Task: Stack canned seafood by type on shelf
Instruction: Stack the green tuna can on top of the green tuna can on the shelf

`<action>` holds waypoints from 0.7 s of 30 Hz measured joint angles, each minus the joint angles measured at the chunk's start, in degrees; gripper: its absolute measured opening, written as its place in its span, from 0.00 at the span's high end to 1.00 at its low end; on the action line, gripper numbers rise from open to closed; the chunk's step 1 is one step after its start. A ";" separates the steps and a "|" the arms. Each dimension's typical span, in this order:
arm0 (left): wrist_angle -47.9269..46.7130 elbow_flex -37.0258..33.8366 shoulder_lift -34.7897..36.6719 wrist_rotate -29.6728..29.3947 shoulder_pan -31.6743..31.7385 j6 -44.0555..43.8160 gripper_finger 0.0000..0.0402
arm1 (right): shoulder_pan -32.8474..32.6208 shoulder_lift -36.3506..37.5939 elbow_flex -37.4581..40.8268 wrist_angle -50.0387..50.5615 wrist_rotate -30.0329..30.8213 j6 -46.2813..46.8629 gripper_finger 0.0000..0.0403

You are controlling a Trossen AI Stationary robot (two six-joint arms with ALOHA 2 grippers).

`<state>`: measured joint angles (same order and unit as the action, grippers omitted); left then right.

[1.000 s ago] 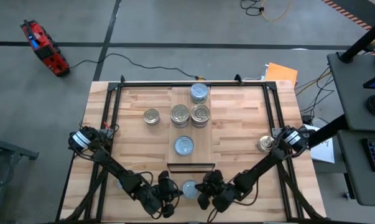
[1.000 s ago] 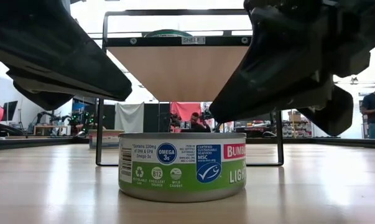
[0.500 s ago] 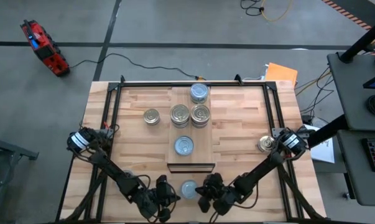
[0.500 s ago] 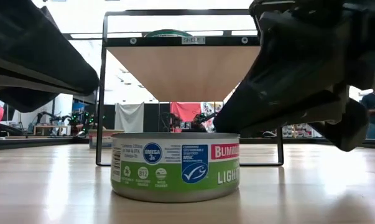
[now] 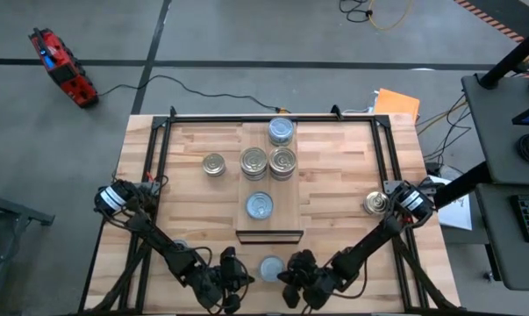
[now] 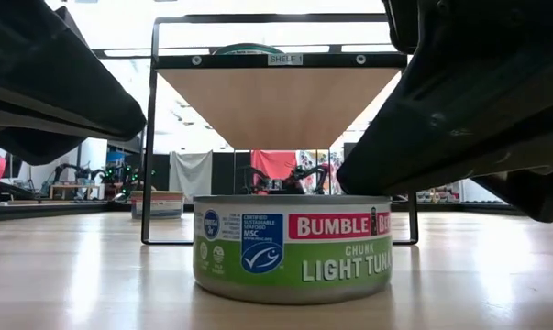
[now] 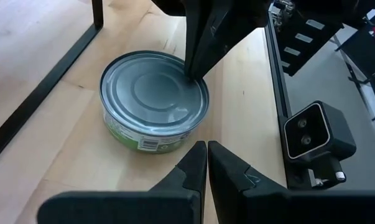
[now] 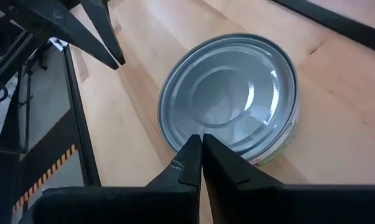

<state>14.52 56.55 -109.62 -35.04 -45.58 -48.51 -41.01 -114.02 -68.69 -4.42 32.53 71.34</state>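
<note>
Since the earlier shots that short round green-labelled tuna tin with the pale blue-grey top point(image 5: 270, 268) has slid a bit toward the robot's right and turned, so the low view now shows the brand side of the label instead of the barcode side. The right hand point(image 5: 292, 287) has dropped back toward the desk's near edge too; the left hand point(image 5: 233, 279) looks about the same.

Right now both hands are pinched fully closed with nothing in them, flanking the tin at the near edge of the light butcher-block wooden desk point(image 5: 343, 175). In the right wrist view the closed tips sit right at the tin's rim, maybe touching. In the left wrist view the tin is just ahead of the closed tips.

Looks to me like they're nudging the tin rather than gripping it. To do this well I'd open one hand wide, come down over the tin and square it across the sides before lifting.

Further back is the narrow pale wood plank shelf point(image 5: 290, 202) with four tins: one blue-grey top point(image 5: 260, 205) nearest, two gold-ringed ones point(image 5: 254, 161) side by side, one more point(image 5: 281, 132) at the far end. Two loose tins sit on the desk, point(image 5: 214, 164) and point(image 5: 375, 204).
</note>
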 joint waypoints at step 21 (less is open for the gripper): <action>0.94 0.04 -0.02 -0.62 0.33 0.70 1.00 | 1.31 0.20 -0.85 2.20 -1.56 -1.47 0.98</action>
<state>15.46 56.60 -109.65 -35.66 -45.25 -47.81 -39.70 -113.82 -69.54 -2.22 30.97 69.87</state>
